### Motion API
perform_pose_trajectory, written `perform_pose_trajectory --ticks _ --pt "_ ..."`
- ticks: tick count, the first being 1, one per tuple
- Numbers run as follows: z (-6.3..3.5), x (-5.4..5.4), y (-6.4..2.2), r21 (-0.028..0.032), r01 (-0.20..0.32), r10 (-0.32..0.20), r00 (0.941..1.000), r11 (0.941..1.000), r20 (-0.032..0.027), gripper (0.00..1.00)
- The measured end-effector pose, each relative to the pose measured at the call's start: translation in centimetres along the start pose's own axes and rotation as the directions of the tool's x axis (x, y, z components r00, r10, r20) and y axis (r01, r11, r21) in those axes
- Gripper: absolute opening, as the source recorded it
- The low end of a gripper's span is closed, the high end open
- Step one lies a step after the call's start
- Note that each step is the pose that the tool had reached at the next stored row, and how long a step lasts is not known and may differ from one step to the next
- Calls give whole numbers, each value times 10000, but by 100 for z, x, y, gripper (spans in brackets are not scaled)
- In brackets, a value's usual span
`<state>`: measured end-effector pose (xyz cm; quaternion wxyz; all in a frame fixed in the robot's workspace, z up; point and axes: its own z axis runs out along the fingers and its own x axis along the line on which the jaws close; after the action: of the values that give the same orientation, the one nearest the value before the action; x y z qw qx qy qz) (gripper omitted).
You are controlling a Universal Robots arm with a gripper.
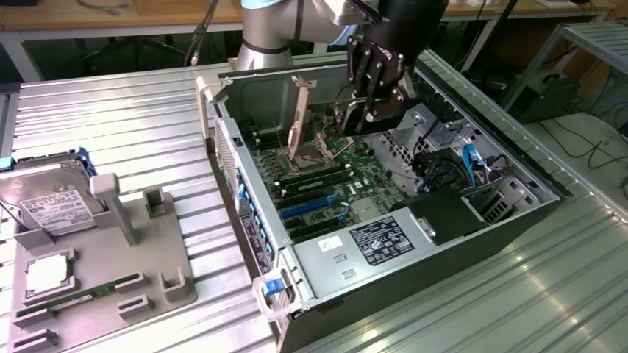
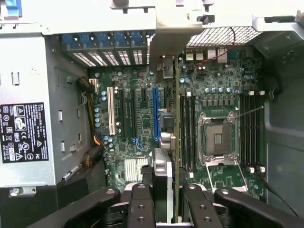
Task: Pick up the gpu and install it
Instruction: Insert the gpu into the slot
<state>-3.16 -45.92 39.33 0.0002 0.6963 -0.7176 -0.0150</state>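
A ribbed metal table (image 1: 128,118) carries an open black computer case (image 1: 471,243) with its green motherboard (image 2: 223,90) exposed. Over the board, the black gripper (image 2: 168,199) is partly closed, pinching the thin tan-and-black gpu (image 2: 175,133) edge-on, just beside a blue slot (image 2: 155,114).

free: above open case (image 1: 228,151) | obstacles: power supply (image 1: 378,239), memory slots (image 2: 188,128) beside gpu (image 2: 176,123)

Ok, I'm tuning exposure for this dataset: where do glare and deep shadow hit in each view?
Exterior view: strong glare on the ribbed metal table, deep shadow around the blue cables. Wrist view: the case rim is washed out white, the motherboard evenly lit, the end effector holding the gpu nearly black.
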Motion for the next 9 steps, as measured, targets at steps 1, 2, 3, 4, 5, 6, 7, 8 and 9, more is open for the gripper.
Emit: perform_pose_trajectory --ticks 1,2,3,4,5,6,7,8,9 --pt "10 -3 0 5 137 -137 9999 9999 -2 28" --pt "21 -6 -1 4 275 -275 9996 9996 -6 28" --pt "39 -15 0 2 380 -380 9993 9993 -10 28" --pt "56 -20 -1 3 393 -393 9992 9992 -10 28" --pt "75 -26 0 2 390 -390 9992 9992 -10 28" --pt "92 -35 0 2 367 -367 9993 9993 -11 28" --pt "112 -44 -1 3 334 -334 9994 9994 -9 28" --pt "131 -53 -1 3 311 -311 9995 9995 -9 28" --pt "154 -62 -1 4 301 -301 9995 9995 -8 28"
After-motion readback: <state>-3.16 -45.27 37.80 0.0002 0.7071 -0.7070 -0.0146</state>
